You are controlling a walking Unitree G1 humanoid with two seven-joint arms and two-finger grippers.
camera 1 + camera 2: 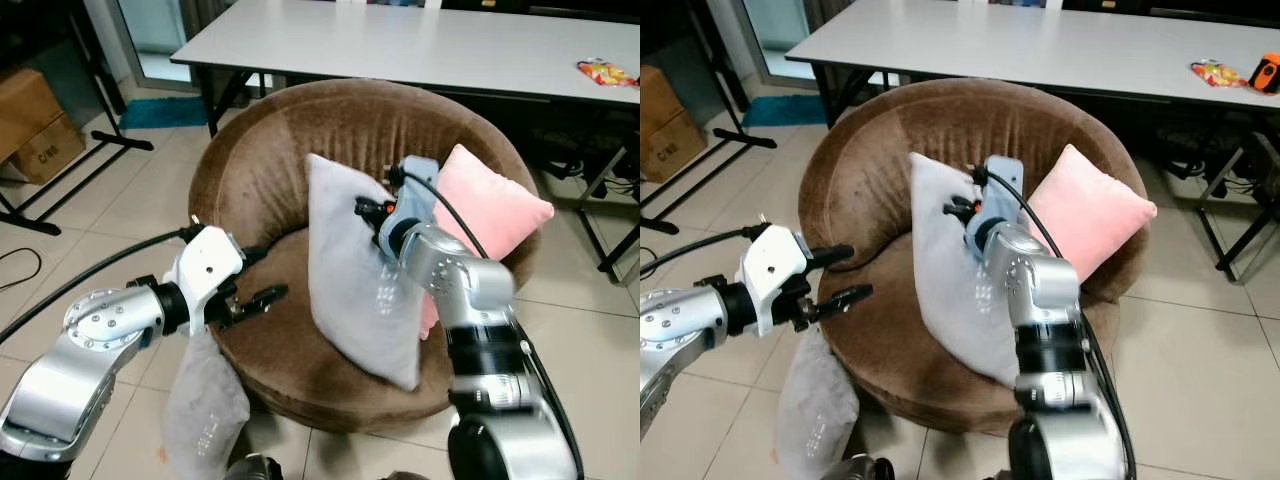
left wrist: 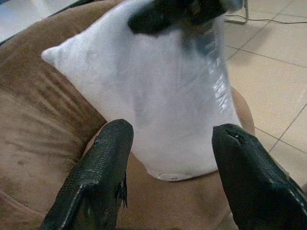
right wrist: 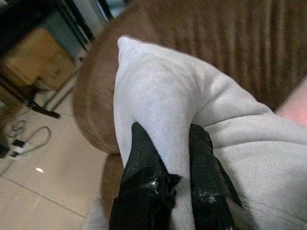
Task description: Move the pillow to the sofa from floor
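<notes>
two black fingers point(image 3: 144, 158) pinch soft grey pillow point(image 1: 355, 270) on plush round sofa point(image 1: 260, 160).

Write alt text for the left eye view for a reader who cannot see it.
The right gripper pinches a grey pillow standing upright on a round brown sofa, beside a pink pillow. The left gripper hovers open over the seat's left side; another grey pillow lies on the tiled floor.
</notes>
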